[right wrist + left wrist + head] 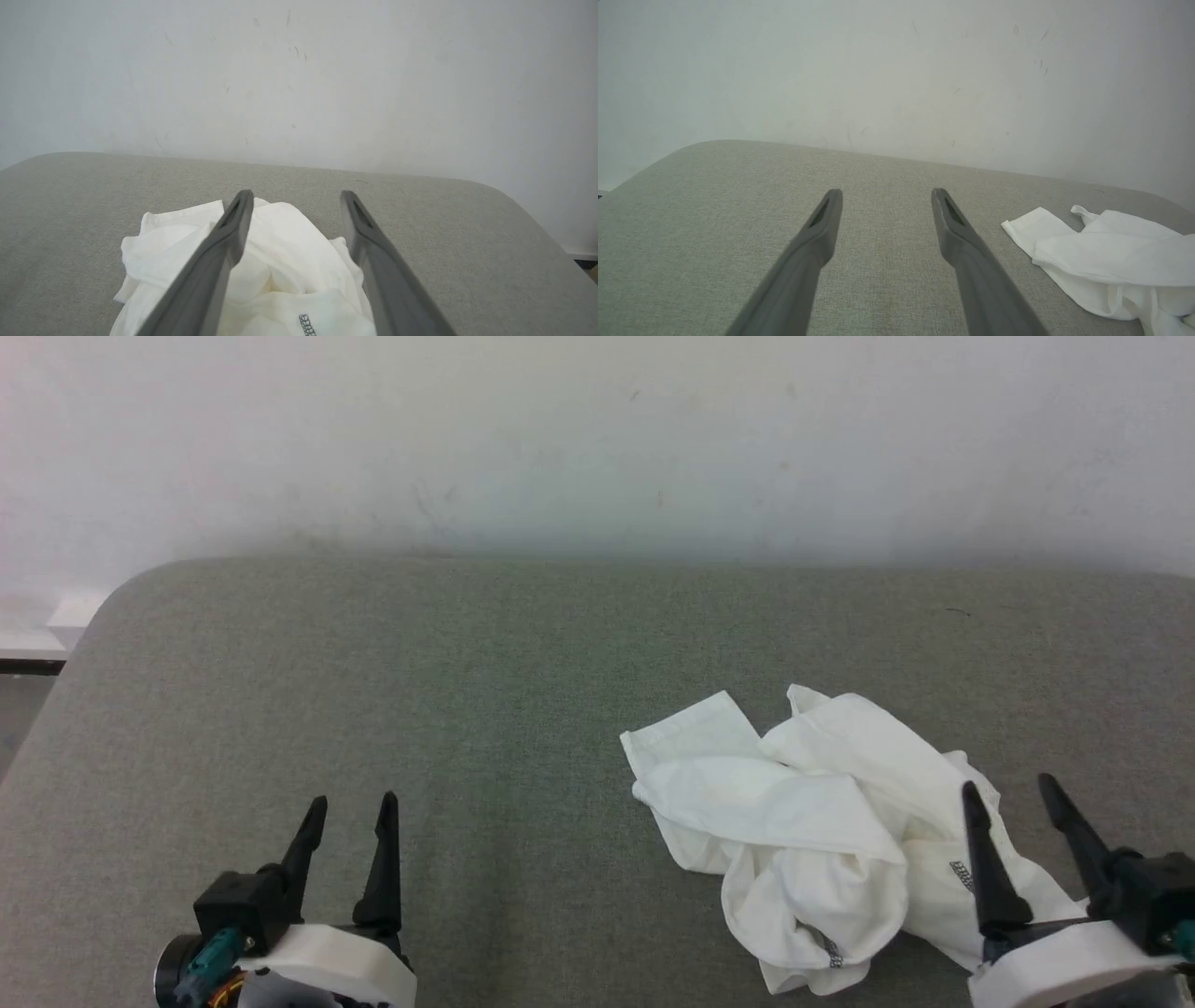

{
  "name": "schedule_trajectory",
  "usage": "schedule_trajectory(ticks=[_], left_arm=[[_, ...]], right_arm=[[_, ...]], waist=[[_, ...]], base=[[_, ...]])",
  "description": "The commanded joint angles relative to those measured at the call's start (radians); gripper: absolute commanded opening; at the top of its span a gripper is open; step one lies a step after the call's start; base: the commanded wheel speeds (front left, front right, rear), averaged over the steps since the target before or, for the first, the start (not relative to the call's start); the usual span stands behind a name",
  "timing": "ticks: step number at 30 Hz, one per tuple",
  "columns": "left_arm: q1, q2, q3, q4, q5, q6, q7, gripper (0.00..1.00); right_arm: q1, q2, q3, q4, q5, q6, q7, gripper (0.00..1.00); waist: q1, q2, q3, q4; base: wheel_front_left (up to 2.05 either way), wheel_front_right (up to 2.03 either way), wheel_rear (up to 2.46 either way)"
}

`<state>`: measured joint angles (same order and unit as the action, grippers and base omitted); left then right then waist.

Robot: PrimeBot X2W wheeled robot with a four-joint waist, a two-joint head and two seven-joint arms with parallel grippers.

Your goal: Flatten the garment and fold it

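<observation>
The right gripper (1008, 786) is released, its 2 long dark fingers spread and empty above the near right edge of the crumpled white thin-fabric garment (812, 803) with dark grey zigzag seams. The garment lies bunched on the right half of the grey-green fabric-covered table (467, 663). The left gripper (356, 798), likewise spread and empty, hangs well apart from the garment over bare table. A pale scuffed wall (597, 429) stands behind.
</observation>
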<state>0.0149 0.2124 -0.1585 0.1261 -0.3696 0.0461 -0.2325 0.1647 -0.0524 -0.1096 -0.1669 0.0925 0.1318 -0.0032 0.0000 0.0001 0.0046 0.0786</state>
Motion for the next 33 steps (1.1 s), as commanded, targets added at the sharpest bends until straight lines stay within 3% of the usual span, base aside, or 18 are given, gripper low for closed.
schedule_trajectory(ticks=[1, 5, 10, 19, 27, 31, 32, 33], left_arm=[[0.009, 0.008, 0.001, 0.007, -0.001, 0.01, 0.009, 1.0], [-0.028, 0.01, -0.029, 0.019, 0.014, 0.007, 0.046, 1.0], [-0.165, -0.017, -0.109, 0.082, 0.03, -0.036, 0.138, 1.0], [-0.459, -0.063, -0.184, 0.33, -0.039, -0.128, 0.426, 1.0], [-0.661, -0.071, -0.261, 0.559, -0.023, -0.156, 0.592, 1.0], [-0.697, -0.087, -0.329, 0.666, -0.051, -0.172, 0.728, 1.0], [-0.701, -0.089, -0.344, 0.679, -0.06, -0.174, 0.751, 0.77], [-0.704, -0.088, -0.358, 0.687, -0.068, -0.175, 0.762, 0.38]], right_arm=[[0.003, 0.002, 0.022, -0.018, -0.014, -0.001, -0.009, 1.0], [0.011, 0.002, 0.056, -0.048, -0.028, -0.001, -0.012, 1.0], [-0.004, 0.002, 0.084, -0.067, -0.033, -0.001, 0.0, 1.0], [-0.058, 0.002, 0.096, -0.058, -0.044, -0.001, 0.013, 1.0], [-0.092, 0.002, 0.109, -0.031, -0.02, -0.001, -0.008, 1.0], [-0.102, 0.002, 0.11, -0.011, -0.013, -0.001, -0.018, 1.0], [-0.103, 0.002, 0.109, -0.007, -0.013, -0.001, -0.02, 1.0], [-0.103, 0.002, 0.108, -0.004, -0.012, -0.001, -0.022, 1.0]], waist=[[0.0, -0.0001, 0.003, -0.004], [0.0, -0.0001, 0.018, -0.017], [0.0, -0.0001, 0.055, -0.052], [0.0, -0.0001, 0.155, -0.159], [0.0, -0.0001, 0.225, -0.228], [0.0, -0.0001, 0.229, -0.245], [0.0, -0.0001, 0.228, -0.247], [0.0, -0.0001, 0.226, -0.249]], base=[[0.0, 0.0, 0.0], [0.0, 0.0, 0.0], [0.0, 0.0, 0.0], [0.0, 0.0, 0.0], [0.0, 0.0, 0.0], [0.0, 0.0, 0.0], [0.0, 0.0, 0.0], [0.0, 0.0, 0.0]])
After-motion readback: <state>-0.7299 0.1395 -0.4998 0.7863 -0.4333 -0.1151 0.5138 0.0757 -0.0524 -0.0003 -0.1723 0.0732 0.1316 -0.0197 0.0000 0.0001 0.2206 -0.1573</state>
